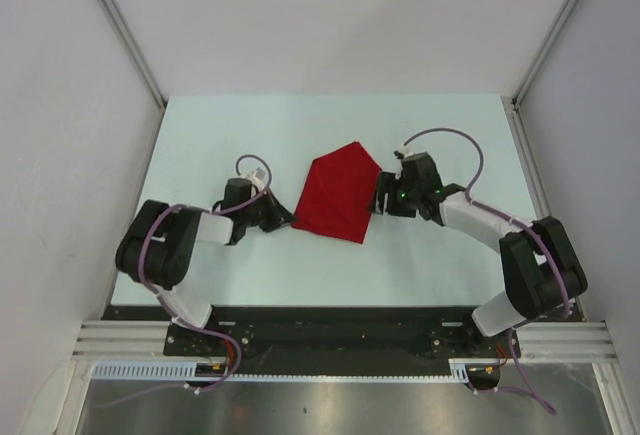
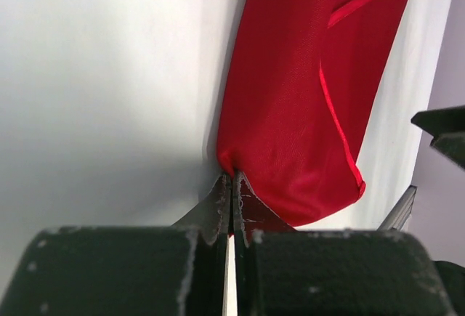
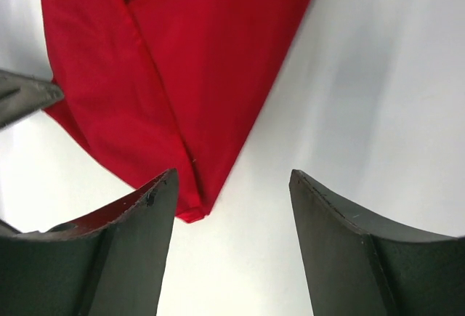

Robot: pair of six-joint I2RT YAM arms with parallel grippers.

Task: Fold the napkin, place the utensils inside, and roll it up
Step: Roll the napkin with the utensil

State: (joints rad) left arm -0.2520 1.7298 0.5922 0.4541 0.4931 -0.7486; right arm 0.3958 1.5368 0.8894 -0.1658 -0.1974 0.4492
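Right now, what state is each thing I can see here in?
napkin: folded over into layers, lying flat on the table, not rolled.
left gripper: shut, apparently pinching the napkin's near left corner.
right gripper: open, with a corner of the napkin lying between its fingers, close to one of them, not gripped.

No text, label, brand, number or sign can be read in any of the views.
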